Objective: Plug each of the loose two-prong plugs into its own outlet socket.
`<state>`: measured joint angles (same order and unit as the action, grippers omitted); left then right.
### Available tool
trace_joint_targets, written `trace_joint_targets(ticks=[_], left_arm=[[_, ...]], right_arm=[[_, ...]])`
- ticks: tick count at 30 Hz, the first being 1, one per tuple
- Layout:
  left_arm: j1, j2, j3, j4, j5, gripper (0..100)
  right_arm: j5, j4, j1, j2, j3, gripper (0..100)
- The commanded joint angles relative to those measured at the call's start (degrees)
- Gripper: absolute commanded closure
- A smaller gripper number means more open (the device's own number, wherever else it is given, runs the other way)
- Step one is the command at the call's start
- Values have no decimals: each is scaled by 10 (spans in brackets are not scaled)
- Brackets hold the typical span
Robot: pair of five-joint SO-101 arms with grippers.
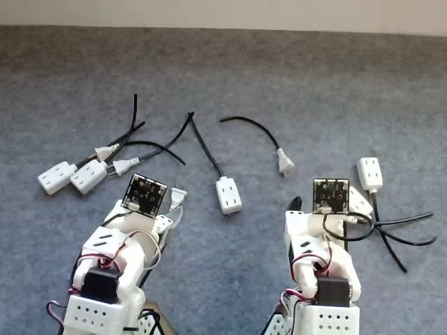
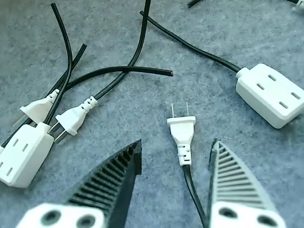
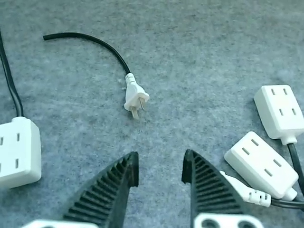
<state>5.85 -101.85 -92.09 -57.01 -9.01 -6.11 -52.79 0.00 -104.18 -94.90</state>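
My left gripper (image 2: pixel 176 145) is open just above the carpet, and a loose white two-prong plug (image 2: pixel 181 130) lies between its fingertips, prongs pointing away. A white outlet (image 2: pixel 273 95) on a black cord lies just beyond it to one side. Two more plugs (image 2: pixel 38 108) (image 2: pixel 73 119) lie beside an outlet (image 2: pixel 21 152) at the far left. My right gripper (image 3: pixel 160 156) is open and holds nothing. Ahead of it lies another loose plug (image 3: pixel 135 97) on a short black cord. Two outlets (image 3: pixel 280 111) (image 3: pixel 261 164) lie close beside it.
Grey carpet (image 1: pixel 279 77) covers the table. The middle outlet (image 1: pixel 228 194) lies between the two arms. Black cords (image 1: pixel 405 230) loop on the right by the right arm. Left of the left arm, two outlets (image 1: pixel 56 176) (image 1: pixel 89 176) sit side by side with crossing cords.
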Motion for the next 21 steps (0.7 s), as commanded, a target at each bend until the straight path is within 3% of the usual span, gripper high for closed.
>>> trace_joint_targets(ticks=[1,8,21], left_arm=[[-6,0,33,11,6,772],[-6,57,88,14,33,772],[-4,597,350,35,57,771]], right_arm=[[-13,16,-5,-4,-71,836],[-13,16,-5,-4,-71,836],[-13,17,-5,-4,-71,836]])
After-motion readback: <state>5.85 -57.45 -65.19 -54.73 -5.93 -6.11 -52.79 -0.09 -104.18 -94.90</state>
